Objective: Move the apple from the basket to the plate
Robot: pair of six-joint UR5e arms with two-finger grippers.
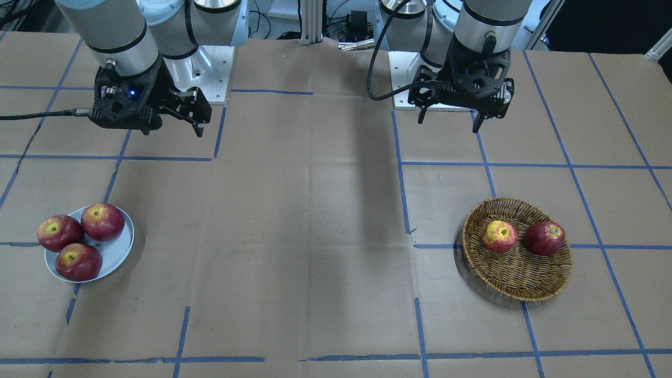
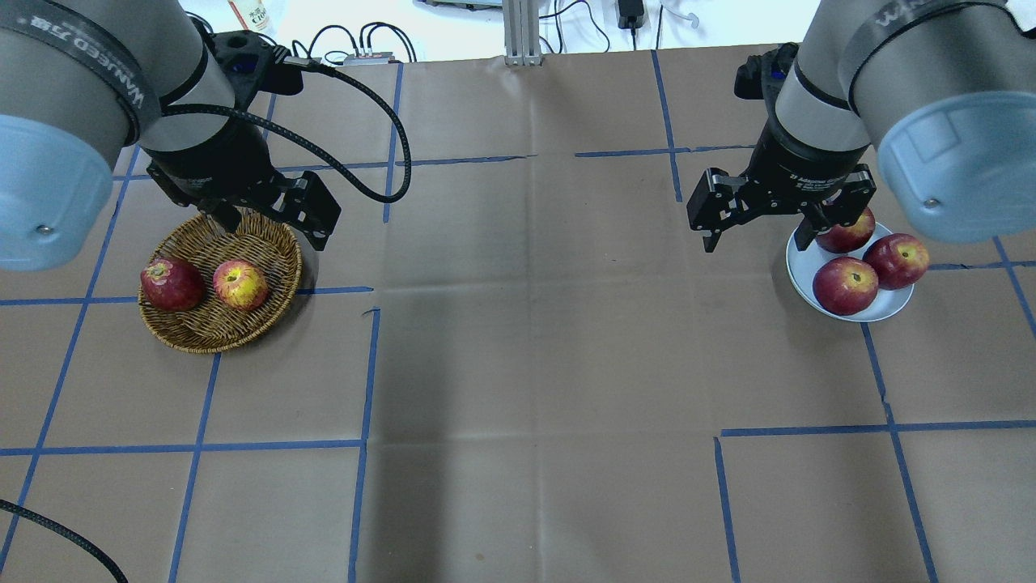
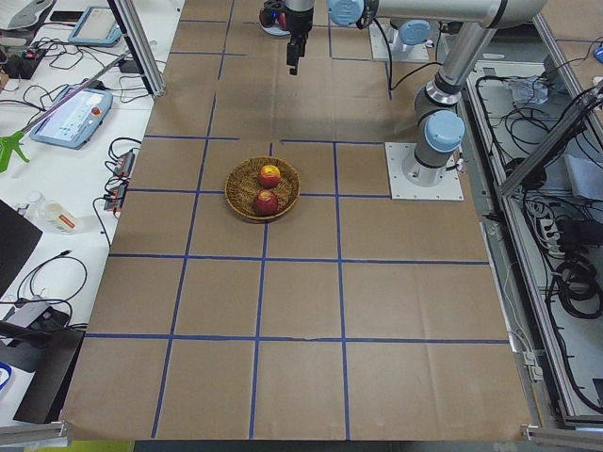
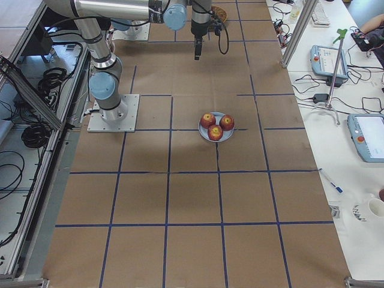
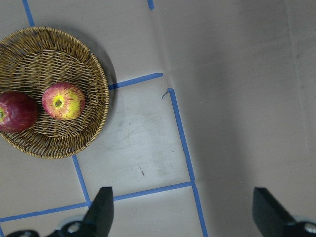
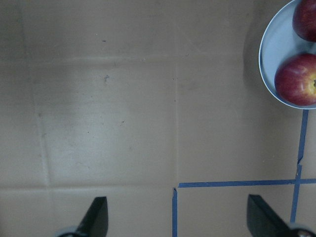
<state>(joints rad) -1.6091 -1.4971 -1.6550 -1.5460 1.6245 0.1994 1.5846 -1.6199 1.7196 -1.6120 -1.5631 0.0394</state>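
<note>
Hovering released beside the basket [image 2: 194, 344], the left gripper [image 2: 275, 231] should centre over the streaky apple [image 2: 240, 284], clear of the dark apple [image 2: 171, 284], before descending.

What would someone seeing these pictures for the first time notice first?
Probably the fruit: a wicker basket on the robot's left holds a yellow-streaked apple beside a dark red apple, while a pale plate on its right already carries three red apples. The left tool and right tool hang open and empty.
</note>
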